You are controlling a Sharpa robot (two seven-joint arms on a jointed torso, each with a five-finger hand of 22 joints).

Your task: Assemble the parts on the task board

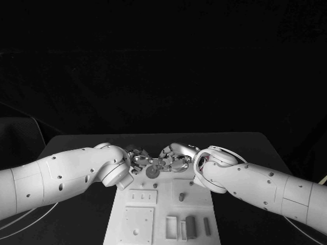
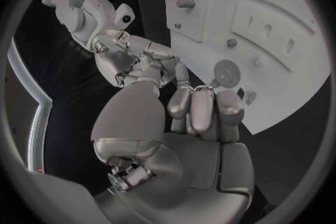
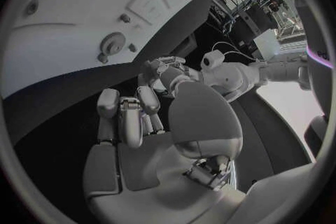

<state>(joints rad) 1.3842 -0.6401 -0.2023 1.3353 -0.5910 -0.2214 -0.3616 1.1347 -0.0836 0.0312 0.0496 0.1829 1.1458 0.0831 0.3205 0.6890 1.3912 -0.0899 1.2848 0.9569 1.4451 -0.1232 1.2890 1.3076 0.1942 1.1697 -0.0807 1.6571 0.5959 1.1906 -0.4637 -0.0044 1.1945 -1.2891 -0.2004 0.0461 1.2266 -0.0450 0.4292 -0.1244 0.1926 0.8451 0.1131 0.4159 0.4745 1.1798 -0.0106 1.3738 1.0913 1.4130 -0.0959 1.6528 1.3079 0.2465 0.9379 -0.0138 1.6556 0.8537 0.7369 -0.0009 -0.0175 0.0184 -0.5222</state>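
Note:
The white task board [image 1: 163, 190] runs down the middle of the black table. A round grey disc part [image 1: 153, 172] lies flat at the board's far end, and it is also visible as the disc [image 2: 227, 71] and the disc [image 3: 112, 43]. Both hands meet just beyond it, fingertips close together. My left hand [image 1: 136, 161] has its fingers [image 2: 206, 109] curled in beside the disc's edge, and I see nothing held in them. My right hand [image 1: 177, 157] is curled too, its fingers [image 3: 126, 115] over the dark table with nothing in them.
A short peg [image 1: 182, 196] stands upright mid-board. Three small slots [image 1: 141, 195] sit in a raised plate to its left. Several upright rectangular pieces [image 1: 190, 227] stand at the board's near end beside a square plate [image 1: 138, 224]. Black table lies either side of the board.

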